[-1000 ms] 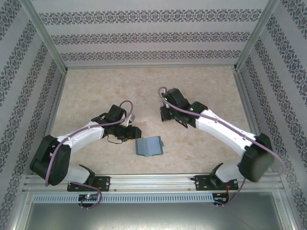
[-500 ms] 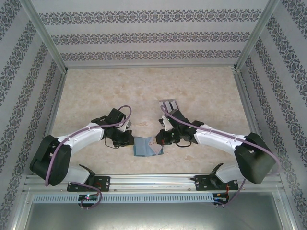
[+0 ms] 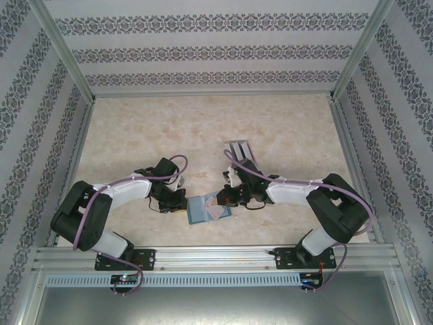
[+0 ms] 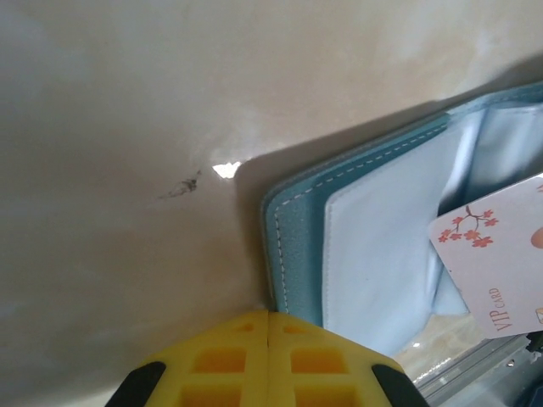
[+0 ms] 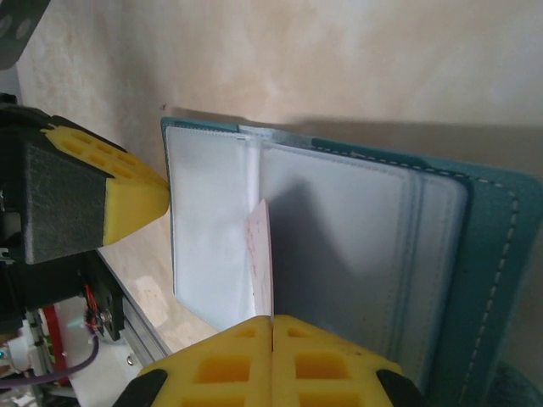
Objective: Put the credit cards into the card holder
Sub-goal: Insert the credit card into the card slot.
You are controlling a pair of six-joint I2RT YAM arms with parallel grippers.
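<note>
left hand (image 4: 270, 331): shut, yellow tips pressed together, set at the left edge of the wallet (image 3: 197, 212); pinning the cover or merely touching it, cannot tell.
right hand (image 5: 271, 329): closed thin on a card (image 5: 262, 246), held on edge over the wallet.
card: pale face with red blossoms and "vip card" lettering in the left wrist view; lower edge at the fold between the pale inner pockets, most of it standing clear, not yet seated.
wallet: lying open on the counter (image 3: 203, 122) between both hands, near the front edge, teal cover down, pale pockets up.
rack (image 3: 238, 149): grey, behind the right arm, well apart from the wallet; contents too small to tell.
changed, right arm: brought in the last second from beside the rack down to the wallet, card in grip; rack now uncovered.
changed, left hand: gone from partly open to fully shut, then held shut at the wallet's edge.
meaning: pick-up done, wallet steadied, insertion of this card under way; judged early to middle of the task.
next move: probably a shallow slide of the card into a pocket mouth, with the wallet kept from shifting.
risk: card catching on the pocket lip, or the soft wallet sliding or folding under the push.
</note>
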